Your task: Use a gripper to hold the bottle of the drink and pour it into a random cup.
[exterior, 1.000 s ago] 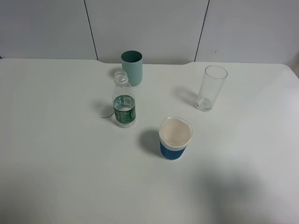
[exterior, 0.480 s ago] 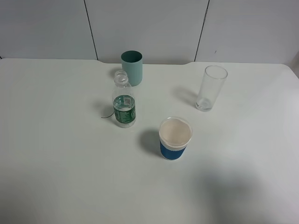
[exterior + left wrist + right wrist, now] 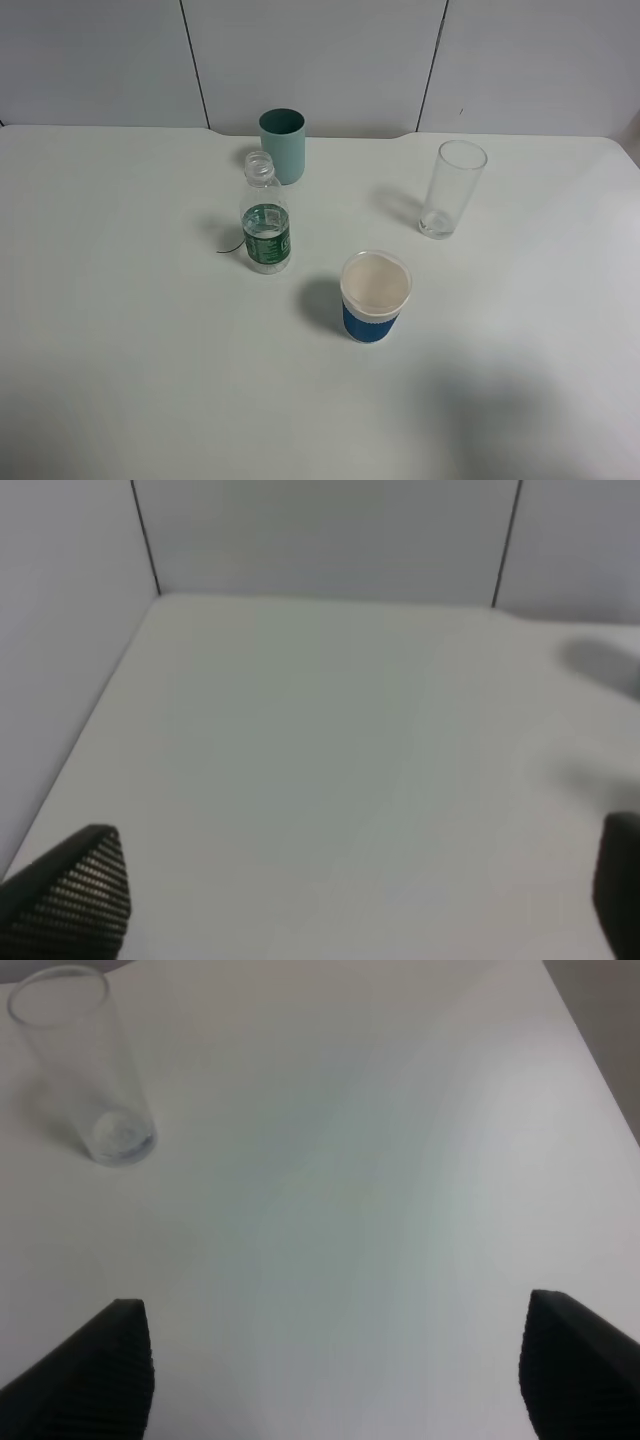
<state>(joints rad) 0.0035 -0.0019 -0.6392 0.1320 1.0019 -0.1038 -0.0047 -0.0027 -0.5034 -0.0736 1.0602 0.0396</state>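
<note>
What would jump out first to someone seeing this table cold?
Four containers on a bare white table: a small clear plastic bottle with a green label, capless, stands left of centre, just in front of a teal opaque tumbler near the back edge. A white paper cup with a blue sleeve sits nearest the camera, and a tall clear drinking glass stands apart at the right. No arm reaches over them.

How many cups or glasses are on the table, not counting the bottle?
3: a teal cup at the back just behind the bottle, a clear glass to the right, and a blue-sleeved paper cup nearest the front. None looks hidden.
</note>
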